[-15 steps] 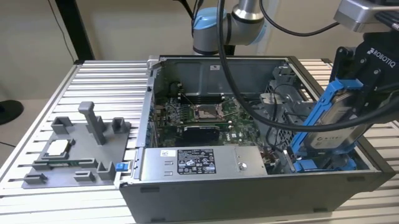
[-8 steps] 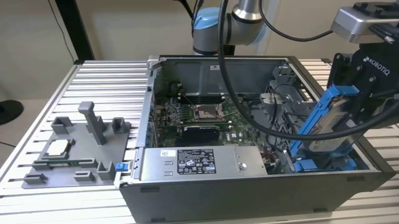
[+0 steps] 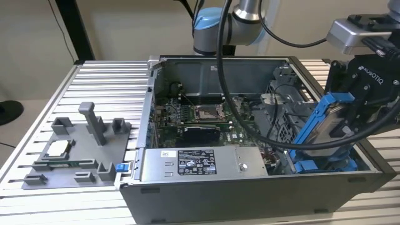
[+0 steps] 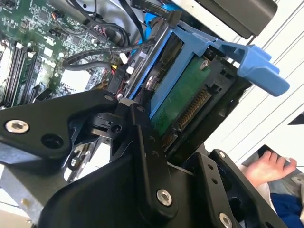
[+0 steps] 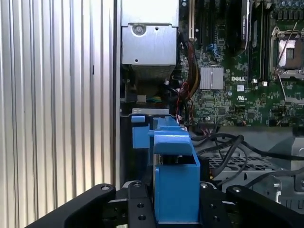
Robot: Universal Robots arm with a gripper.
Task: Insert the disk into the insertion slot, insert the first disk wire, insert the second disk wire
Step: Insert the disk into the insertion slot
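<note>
Start at 9 o'clock in the exterior view: a grey fixture (image 3: 75, 154) lies flat on the ribbed table (image 3: 106, 84), well apart from the work. At the centre you have the open computer case (image 3: 250, 197), with the motherboard (image 3: 200, 117) on its floor and the power supply (image 3: 200, 164) along the wall nearest the camera.

Your arm (image 3: 218, 23) comes in from 12 o'clock and reaches over the case, a black cable (image 3: 250, 126) drooping from it across the board. Its wrist points downward at 3 o'clock.

There the gripper (image 3: 342, 123) is clenched on the disk (image 3: 320, 117). The disk hangs on edge and tilted, its upper end leaning toward 1 o'clock and its lower end toward 7 o'clock.

The lower end sits just above the insertion slot (image 3: 319, 165), in the case's corner at 4 o'clock. You cannot tell whether the two touch.

In the second wrist view the disk's green circuit board (image 4: 183, 102) shows between the black fingers (image 4: 142, 142). In the first wrist view its blue carrier (image 5: 175, 180) stands between them, over the bay.
</note>
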